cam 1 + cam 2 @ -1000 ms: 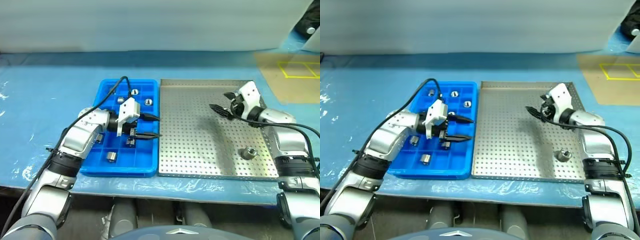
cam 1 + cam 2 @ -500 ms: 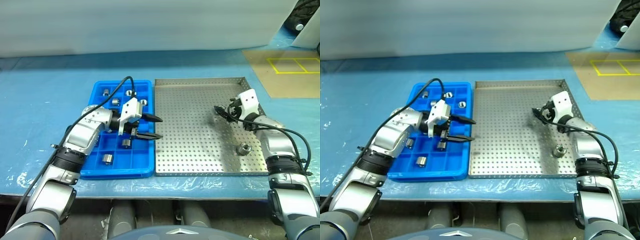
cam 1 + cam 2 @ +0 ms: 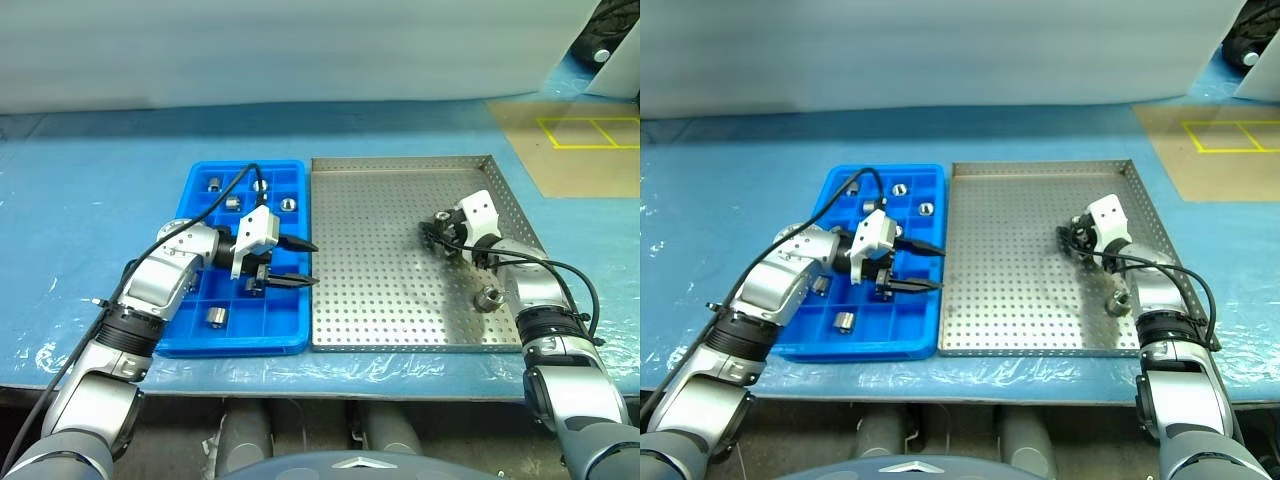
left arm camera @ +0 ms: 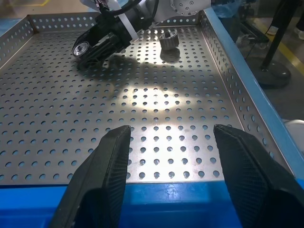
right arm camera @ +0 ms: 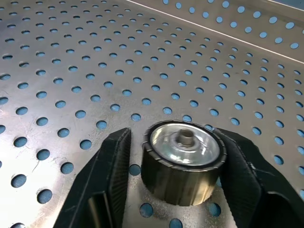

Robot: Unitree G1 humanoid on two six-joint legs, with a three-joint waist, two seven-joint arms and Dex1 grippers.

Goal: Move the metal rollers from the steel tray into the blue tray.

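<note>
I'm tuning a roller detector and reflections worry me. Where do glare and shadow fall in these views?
Left wrist view: a bright glare patch lies mid-floor on the steel tray, and there is a dark shadow under the right pincer. Right wrist view: the roller has a gleaming top face and a dark side wall. Left eye view: the plastic film glints along the table's front edge.

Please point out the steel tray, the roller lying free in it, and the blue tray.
steel tray [image 3: 400,160], left eye view, far rim.
free roller [image 3: 489,296], left eye view, top.
blue tray [image 3: 240,345], left eye view, near rim.
</note>
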